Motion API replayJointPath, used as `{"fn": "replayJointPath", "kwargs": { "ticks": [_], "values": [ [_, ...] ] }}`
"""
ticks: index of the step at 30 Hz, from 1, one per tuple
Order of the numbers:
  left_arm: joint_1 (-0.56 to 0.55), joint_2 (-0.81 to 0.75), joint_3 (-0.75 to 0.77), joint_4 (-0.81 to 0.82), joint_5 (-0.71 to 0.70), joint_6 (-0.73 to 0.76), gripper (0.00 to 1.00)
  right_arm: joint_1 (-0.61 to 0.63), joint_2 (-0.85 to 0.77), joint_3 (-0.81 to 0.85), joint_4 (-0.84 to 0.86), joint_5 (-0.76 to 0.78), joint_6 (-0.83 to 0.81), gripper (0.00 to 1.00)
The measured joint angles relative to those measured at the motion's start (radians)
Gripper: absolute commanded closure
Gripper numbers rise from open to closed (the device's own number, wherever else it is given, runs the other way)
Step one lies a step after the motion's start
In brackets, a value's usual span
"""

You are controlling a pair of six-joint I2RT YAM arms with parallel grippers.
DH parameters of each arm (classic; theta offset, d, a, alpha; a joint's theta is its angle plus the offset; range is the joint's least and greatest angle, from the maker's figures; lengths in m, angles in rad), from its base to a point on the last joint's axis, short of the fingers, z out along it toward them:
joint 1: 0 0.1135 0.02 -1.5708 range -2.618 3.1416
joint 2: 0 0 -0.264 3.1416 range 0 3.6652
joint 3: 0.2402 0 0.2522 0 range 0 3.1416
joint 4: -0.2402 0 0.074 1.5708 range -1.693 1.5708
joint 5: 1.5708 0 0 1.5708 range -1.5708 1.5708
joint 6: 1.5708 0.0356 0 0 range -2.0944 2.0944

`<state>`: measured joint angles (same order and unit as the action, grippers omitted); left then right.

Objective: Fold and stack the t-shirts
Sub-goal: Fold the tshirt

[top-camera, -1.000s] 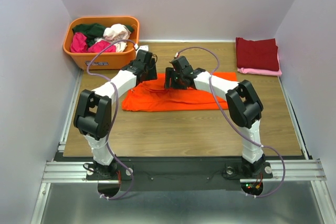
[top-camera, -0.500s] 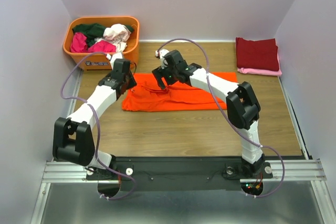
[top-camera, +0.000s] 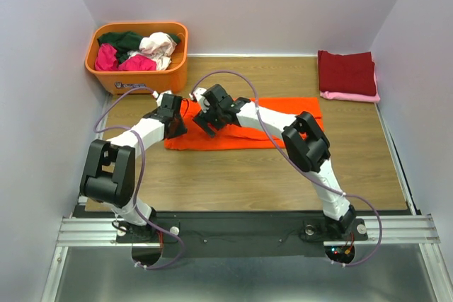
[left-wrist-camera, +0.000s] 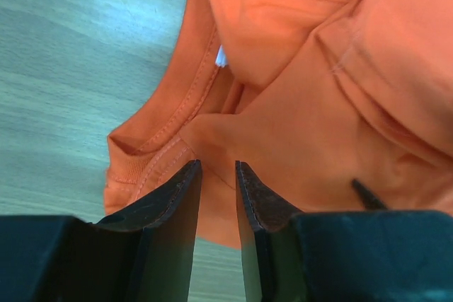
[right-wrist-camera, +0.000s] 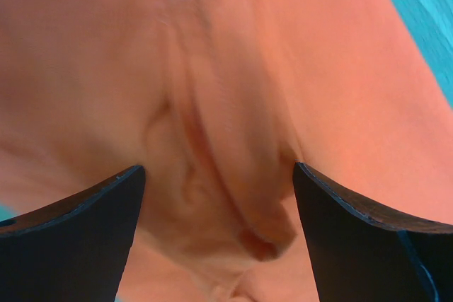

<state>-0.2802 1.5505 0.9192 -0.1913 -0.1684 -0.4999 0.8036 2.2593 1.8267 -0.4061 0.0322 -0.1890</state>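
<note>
The orange t-shirt (top-camera: 226, 139) lay flat as a long folded band across the middle of the tabletop (top-camera: 233, 182), its length running left to right and its collar (left-wrist-camera: 187, 100) at the left end. The cloth showed creases and a raised ridge near that end.

The left gripper (left-wrist-camera: 214, 167) stood at the shirt's left end, just beside the collar. Its fingers (left-wrist-camera: 177, 203) were drawn close with only a narrow slot between them, and orange cloth showed through that slot. Whether any fabric was pinched could not be determined.

The right gripper (right-wrist-camera: 217, 169) was over the shirt just right of the left one, jaws spread wide and released, with the raised ridge of cloth lying between them. No contact with the fingers was evident.

At the far right corner of the tabletop a folded dark red t-shirt (top-camera: 345, 72) rested on a folded pink t-shirt (top-camera: 350, 96), whose edge showed along the near side.

On the tabletop's far left corner an orange tub (top-camera: 173, 76) held loose shirts: a dark green one (top-camera: 120, 39), a magenta one (top-camera: 106, 58) and a whitish-pink one (top-camera: 159, 44).
</note>
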Motion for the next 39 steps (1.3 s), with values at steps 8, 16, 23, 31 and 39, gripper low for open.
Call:
{"fn": "replayJointPath", "kwargs": {
  "ticks": [8, 16, 23, 31, 39],
  "values": [
    [0.014, 0.037, -0.052, 0.016, 0.013, -0.01, 0.66, -0.021, 0.038, 0.047, -0.013, 0.105, -0.025, 0.1],
    [0.02, 0.042, -0.063, 0.032, 0.013, -0.015, 0.66, -0.072, 0.038, 0.082, -0.012, 0.112, -0.025, 0.11],
    [0.02, 0.042, -0.063, 0.033, 0.01, -0.014, 0.66, -0.134, 0.038, 0.082, -0.013, 0.125, -0.005, 0.11],
    [0.021, 0.034, -0.075, 0.043, 0.01, -0.014, 0.64, -0.247, 0.035, 0.082, -0.014, 0.122, 0.102, 0.14],
    [0.025, -0.04, -0.076, -0.009, -0.006, -0.005, 0.41, -0.385, -0.25, -0.179, -0.037, 0.118, 0.191, 0.15]
  ]
}}
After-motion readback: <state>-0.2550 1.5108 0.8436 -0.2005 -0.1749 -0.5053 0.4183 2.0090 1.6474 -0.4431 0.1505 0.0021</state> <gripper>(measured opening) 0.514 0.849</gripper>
